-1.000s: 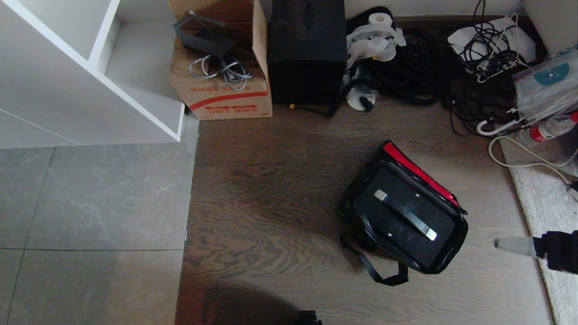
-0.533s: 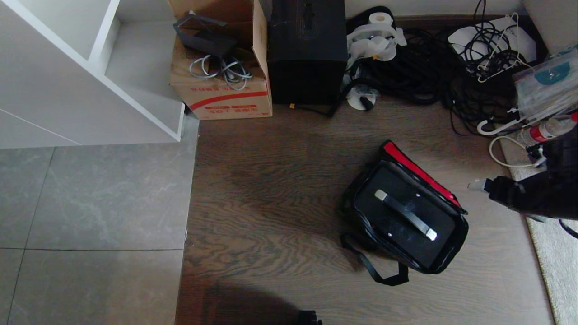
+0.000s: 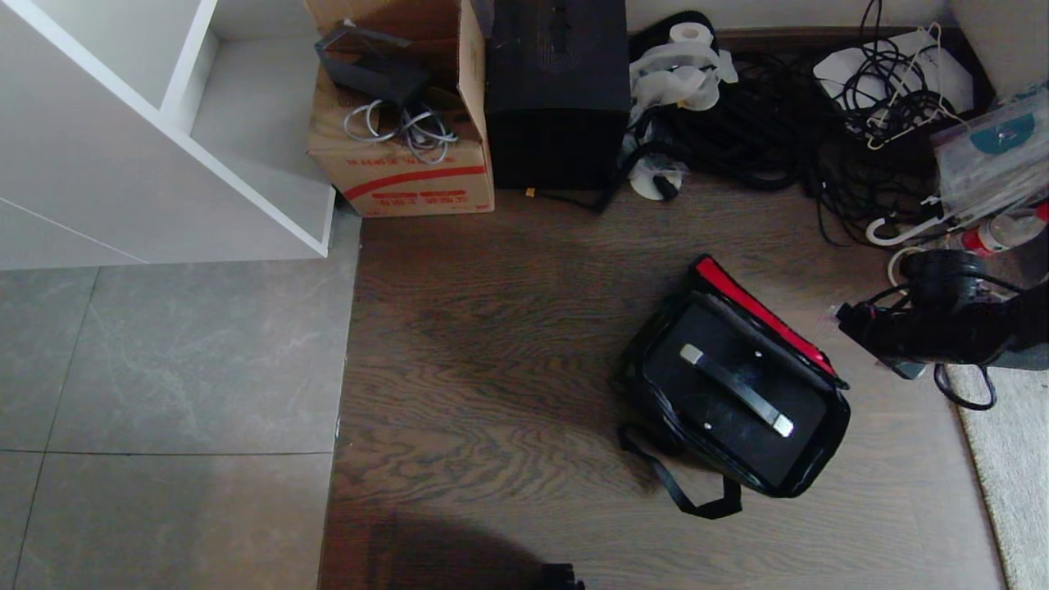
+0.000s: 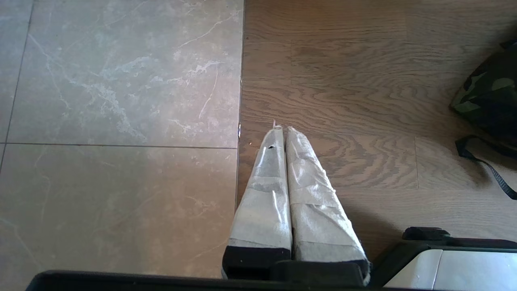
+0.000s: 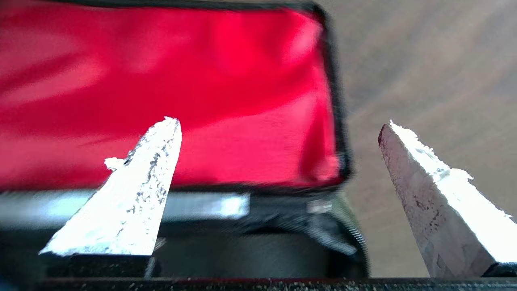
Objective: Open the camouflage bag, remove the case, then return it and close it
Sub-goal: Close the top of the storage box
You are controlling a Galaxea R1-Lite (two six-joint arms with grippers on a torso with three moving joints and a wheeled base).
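The camouflage bag (image 3: 633, 385) lies open on the wood floor, its red-lined lid (image 3: 758, 315) folded back on the far right side. Inside it lies the black case (image 3: 697, 385), with its silver-ended handle (image 3: 733, 389) facing up. My right arm (image 3: 942, 332) hangs just right of the lid. In the right wrist view my right gripper (image 5: 278, 125) is open and empty, facing the red lining (image 5: 202, 81) from close by, with the bag's dark rim (image 5: 282, 226) below. The left gripper (image 4: 281, 128) is shut and parked over the floor, a corner of the bag (image 4: 488, 93) off to its side.
A red-striped cardboard box (image 3: 401, 164) and a tall black box (image 3: 557, 98) stand at the back beside a white shelf (image 3: 164, 147). Tangled cables (image 3: 778, 123) and a bottle (image 3: 996, 236) crowd the back right. A pale rug (image 3: 1008, 459) borders the right. The bag's black strap (image 3: 680, 492) trails forward.
My right arm has swung from the lower right edge upward and inward to the bag's lid side. The bag and the case have not moved.
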